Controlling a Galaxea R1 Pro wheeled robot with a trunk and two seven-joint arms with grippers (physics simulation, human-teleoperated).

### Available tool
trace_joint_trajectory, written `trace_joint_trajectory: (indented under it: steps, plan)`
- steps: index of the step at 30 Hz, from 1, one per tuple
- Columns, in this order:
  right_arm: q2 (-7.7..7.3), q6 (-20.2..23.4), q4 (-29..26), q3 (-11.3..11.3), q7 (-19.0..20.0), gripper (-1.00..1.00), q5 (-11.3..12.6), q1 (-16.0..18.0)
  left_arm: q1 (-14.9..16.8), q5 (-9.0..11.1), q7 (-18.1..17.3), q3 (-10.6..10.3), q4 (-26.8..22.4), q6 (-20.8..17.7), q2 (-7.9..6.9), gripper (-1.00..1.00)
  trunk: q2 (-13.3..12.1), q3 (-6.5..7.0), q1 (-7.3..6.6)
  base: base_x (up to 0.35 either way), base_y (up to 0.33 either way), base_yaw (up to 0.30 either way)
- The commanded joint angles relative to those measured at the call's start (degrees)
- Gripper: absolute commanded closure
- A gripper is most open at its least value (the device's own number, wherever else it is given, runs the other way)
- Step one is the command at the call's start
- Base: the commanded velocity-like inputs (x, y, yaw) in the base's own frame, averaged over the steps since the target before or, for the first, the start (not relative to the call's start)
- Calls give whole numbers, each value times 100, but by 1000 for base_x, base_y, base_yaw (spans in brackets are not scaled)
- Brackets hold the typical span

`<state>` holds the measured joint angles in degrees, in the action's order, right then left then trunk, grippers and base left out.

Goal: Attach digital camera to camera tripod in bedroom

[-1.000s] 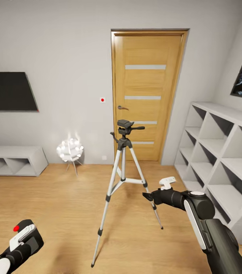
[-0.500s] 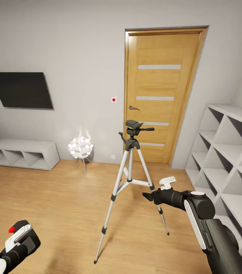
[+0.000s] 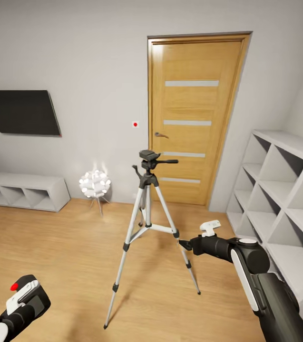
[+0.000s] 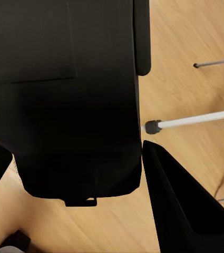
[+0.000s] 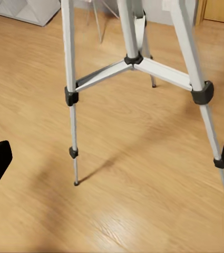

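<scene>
Room: the bedroom, with a light wood floor (image 3: 51,247), pale grey walls, and a wooden door (image 3: 194,118) behind the camera tripod (image 3: 146,199).
Around the tripod: white cube shelves (image 3: 284,190) stand well off to its right. A glowing ball lamp (image 3: 94,184) is behind it to the left, with a dark wall screen (image 3: 23,113) further left.
Tripod: it is upright with its three legs spread, and its black pan head (image 3: 150,156) on top is bare.
Left gripper (image 3: 25,297): it is low and well to the left of the tripod. Its wrist view shows a boxy black body, judged to be the digital camera (image 4: 64,95), clamped between the two dark fingers (image 4: 180,205).
Right gripper (image 3: 184,245): its jaws are wide apart with nothing between them, and it sits just beside the tripod's right front leg (image 3: 189,266).
Risk, knock: the right arm is the part closest to that leg, so a forward roll or an arm swing could shove the light stand over.
Risk, reach: the camera is low and the pan head high. A long lift across could clip the side handle (image 3: 168,161) or a leg.
Risk, seating: how squarely the camera sits in the grip cannot be told. If it arrives tilted, it may miss the plate or slip.
</scene>
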<state>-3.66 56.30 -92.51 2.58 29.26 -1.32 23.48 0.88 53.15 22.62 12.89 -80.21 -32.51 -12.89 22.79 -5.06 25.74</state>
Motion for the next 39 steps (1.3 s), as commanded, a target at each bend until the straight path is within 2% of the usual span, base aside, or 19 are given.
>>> trace_joint_trajectory:
  steps: [1,22,29,39]
  plan:
    - [-4,22,-4,3,18,-100,-14,5,5,45,41,3,-12,-25,1,100,13,-13,4,64,-308,3]
    - [-1,28,-4,29,18,-100,-13,-48,-65,52,14,12,-21,-17,6,100,13,-13,4,245,-137,5]
    - [-2,29,-4,11,18,-100,-15,-59,-68,60,0,16,-28,-15,6,100,13,-13,4,98,-167,165]
    - [-3,30,-4,12,18,-100,-11,-63,-73,71,-5,20,-30,-13,4,100,13,-13,4,14,-24,243]
